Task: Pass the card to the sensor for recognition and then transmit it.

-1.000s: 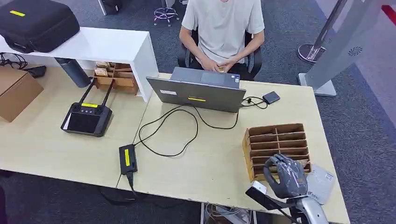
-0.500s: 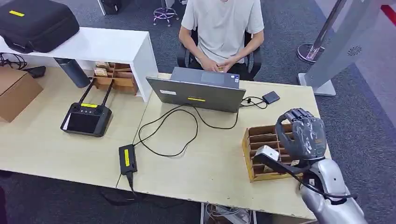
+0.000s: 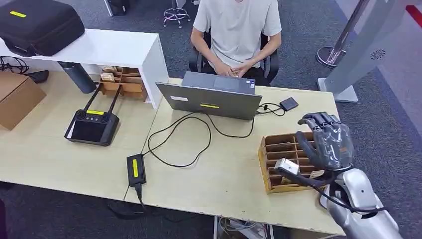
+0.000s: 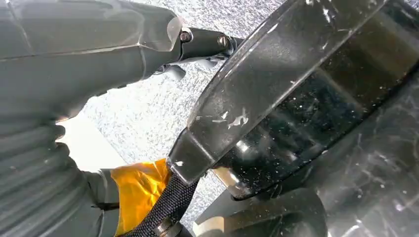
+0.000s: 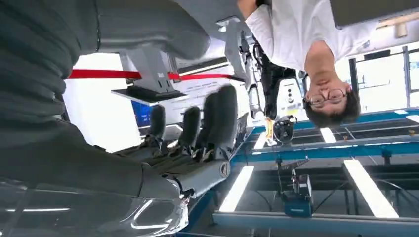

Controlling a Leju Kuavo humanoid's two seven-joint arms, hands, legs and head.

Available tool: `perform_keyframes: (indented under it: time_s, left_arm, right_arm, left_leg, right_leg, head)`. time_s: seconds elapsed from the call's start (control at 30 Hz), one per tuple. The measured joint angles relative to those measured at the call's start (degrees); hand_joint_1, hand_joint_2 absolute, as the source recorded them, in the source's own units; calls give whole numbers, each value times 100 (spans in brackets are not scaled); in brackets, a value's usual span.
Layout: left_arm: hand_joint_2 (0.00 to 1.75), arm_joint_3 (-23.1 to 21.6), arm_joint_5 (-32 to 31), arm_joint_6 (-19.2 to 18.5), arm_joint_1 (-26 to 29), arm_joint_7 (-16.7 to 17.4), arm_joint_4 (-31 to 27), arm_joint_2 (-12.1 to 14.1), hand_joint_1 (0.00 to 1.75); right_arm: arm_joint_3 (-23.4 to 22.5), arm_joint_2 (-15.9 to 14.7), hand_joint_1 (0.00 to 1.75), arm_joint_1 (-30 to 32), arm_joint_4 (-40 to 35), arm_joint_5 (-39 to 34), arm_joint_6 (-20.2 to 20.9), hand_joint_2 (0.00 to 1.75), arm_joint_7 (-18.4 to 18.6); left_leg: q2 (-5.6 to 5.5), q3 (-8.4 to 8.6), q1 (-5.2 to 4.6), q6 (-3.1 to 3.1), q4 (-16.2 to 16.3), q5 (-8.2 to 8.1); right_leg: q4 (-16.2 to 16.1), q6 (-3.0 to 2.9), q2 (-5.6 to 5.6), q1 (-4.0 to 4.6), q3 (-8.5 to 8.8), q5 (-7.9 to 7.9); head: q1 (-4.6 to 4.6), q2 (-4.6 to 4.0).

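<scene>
Open desk left of my hand, clutter behind

My right hand (image 3: pixel 328 142) hangs above the rack (image 3: pixel 286 149); bare desk (image 3: pixel 224 174) lies left of it, while cable (image 3: pixel 184 144), laptop (image 3: pixel 211 99) and sensor (image 3: pixel 289 103) block the far side.

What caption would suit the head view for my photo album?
Robot's right hand raised over a wooden card organizer on a desk, facing a seated person behind a laptop.
</scene>
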Motion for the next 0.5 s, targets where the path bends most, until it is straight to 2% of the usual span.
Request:
perform_keyframes:
  time_s: [0.23,0.5]
  left_arm:
    - [175,0,35,4,1,-2,0,0,0]
    - [175,2,35,7,2,0,0,0,0]
  right_arm:
    - [-9,-175,0,128,-164,0,-4,175,48]
    - [-11,-207,0,161,-223,85,-9,175,48]
  left_leg:
    - [0,0,1,0,0,0]
    - [1,1,1,0,0,0]
  right_leg:
    - [0,1,0,1,-2,-1]
    - [2,0,0,1,-1,0]
  head:
    - [0,0]
    - [-2,0]
